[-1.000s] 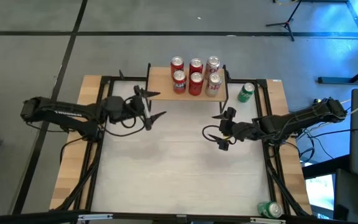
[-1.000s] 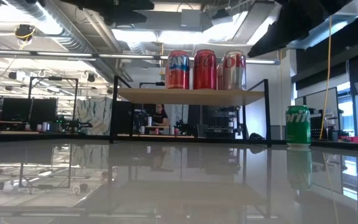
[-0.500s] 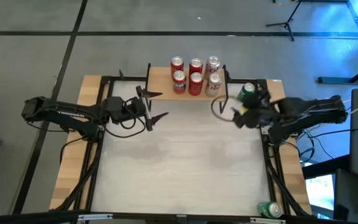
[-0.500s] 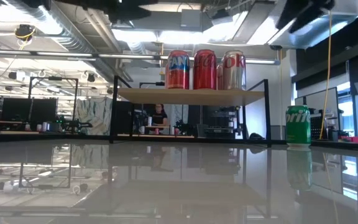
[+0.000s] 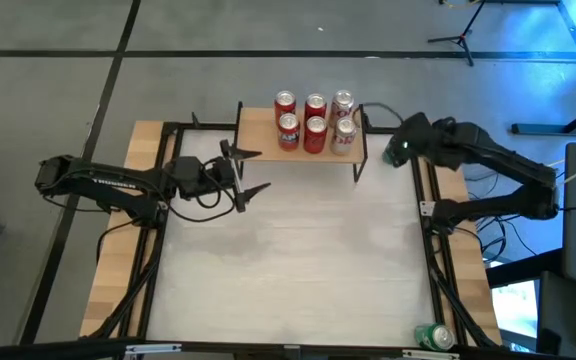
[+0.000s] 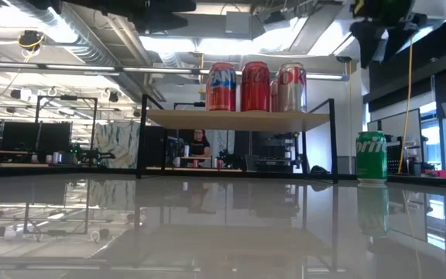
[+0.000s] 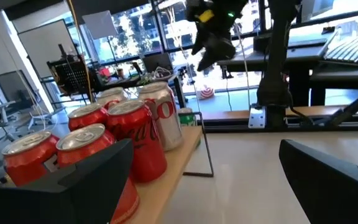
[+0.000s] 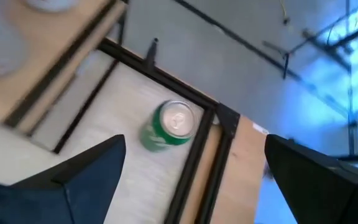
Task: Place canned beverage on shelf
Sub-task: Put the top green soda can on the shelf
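Note:
A green canned beverage (image 8: 169, 124) stands upright on the table at the far right, just beside the right end of the shelf (image 5: 258, 135); the low view shows this can (image 6: 372, 155) on its base. Several red and silver cans (image 5: 314, 122) stand on the shelf's light-wood top. My right gripper (image 8: 191, 174) hangs open above the green can, slanting down, high over the table (image 6: 378, 23) and clear of the can. My left gripper (image 5: 250, 170) waits open and level at the shelf's left front, touching nothing.
A second green can (image 5: 433, 337) stands at the table's near right corner. Black frame rails (image 5: 428, 200) run along the table's sides, and one passes right beside the green can (image 8: 194, 162). Bare white tabletop (image 5: 298, 260) spreads in front of the shelf.
My right gripper has swung from the middle of the table toward the far right corner, rising and tipping downward until it hangs over the green can. It has stayed open. The can and the shelf have not moved.

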Controlling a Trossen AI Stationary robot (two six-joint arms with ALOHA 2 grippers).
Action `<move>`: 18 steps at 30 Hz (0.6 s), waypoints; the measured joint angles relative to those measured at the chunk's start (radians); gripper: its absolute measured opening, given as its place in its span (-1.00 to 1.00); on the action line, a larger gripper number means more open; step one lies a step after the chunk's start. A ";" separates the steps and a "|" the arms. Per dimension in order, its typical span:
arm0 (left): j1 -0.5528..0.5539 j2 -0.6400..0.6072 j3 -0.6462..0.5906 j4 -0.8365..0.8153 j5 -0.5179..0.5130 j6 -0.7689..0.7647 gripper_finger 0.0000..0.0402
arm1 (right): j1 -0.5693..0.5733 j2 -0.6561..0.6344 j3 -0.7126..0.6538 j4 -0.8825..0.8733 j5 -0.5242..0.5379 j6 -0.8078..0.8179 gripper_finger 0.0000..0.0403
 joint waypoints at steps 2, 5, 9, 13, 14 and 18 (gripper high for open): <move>0.000 0.000 0.000 -0.001 0.000 0.000 0.96 | -0.080 -0.001 0.000 0.028 -0.045 -0.054 0.89; 0.000 0.000 0.000 0.000 0.000 0.000 0.96 | -0.204 0.001 0.000 0.085 -0.132 -0.134 0.89; -0.001 0.000 0.000 -0.008 0.001 0.000 0.96 | -0.321 0.032 0.000 0.139 -0.259 -0.224 0.89; -0.001 0.000 0.000 -0.028 0.001 0.005 0.96 | -0.401 0.082 0.000 0.165 -0.298 -0.286 0.89; -0.001 0.000 0.000 -0.028 0.001 0.007 0.96 | -0.423 0.095 0.000 0.169 -0.309 -0.301 0.89; 0.000 0.000 0.000 -0.028 0.001 0.008 0.96 | -0.496 0.139 0.000 0.187 -0.343 -0.370 0.89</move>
